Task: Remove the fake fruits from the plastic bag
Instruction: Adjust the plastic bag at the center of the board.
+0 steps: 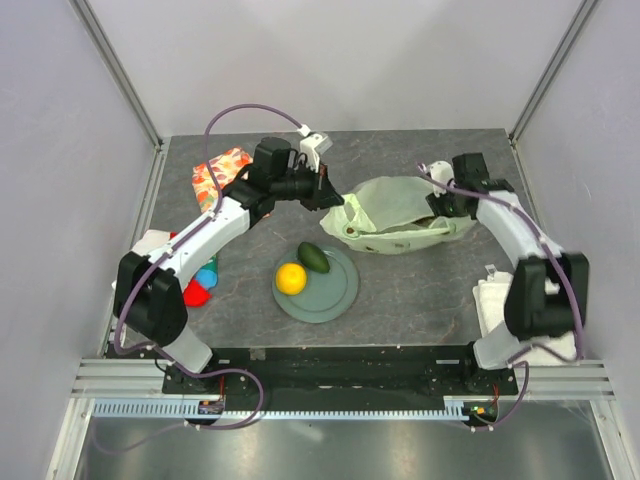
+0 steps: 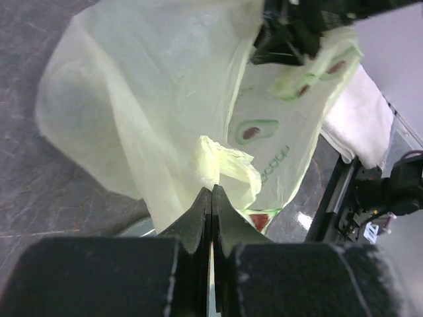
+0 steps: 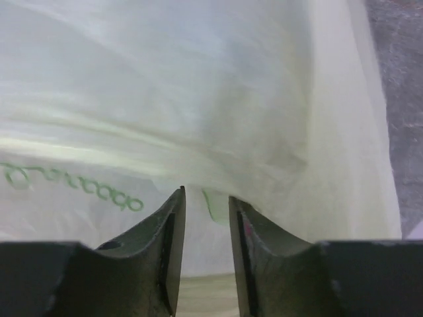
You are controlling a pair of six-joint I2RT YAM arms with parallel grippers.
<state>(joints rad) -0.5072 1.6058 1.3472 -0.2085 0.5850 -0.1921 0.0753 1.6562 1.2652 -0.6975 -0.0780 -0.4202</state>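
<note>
The pale green plastic bag point(image 1: 395, 205) lies at the back centre-right of the table, and it takes up the upper middle of the left wrist view point(image 2: 152, 86) and fills the right wrist view point(image 3: 198, 99). My left gripper point(image 1: 335, 197) is shut on a fold of the bag's left edge point(image 2: 211, 188). My right gripper point(image 1: 438, 207) is at the bag's right end, its jaws a narrow gap apart with the tips against the plastic point(image 3: 207, 193). A round orange point(image 1: 291, 278) and a dark green oval fruit point(image 1: 314, 257) lie on a grey-green plate point(image 1: 335, 295). The grape bunch and the purple-brown fruit are hidden.
An orange leaf-patterned cloth point(image 1: 220, 172) lies at the back left. Red and blue toy items point(image 1: 200, 285) sit by the left arm. White folded towels lie at the left point(image 1: 150, 243) and at the right point(image 1: 492, 300) point(image 2: 360, 119). Frame posts stand at the table's corners.
</note>
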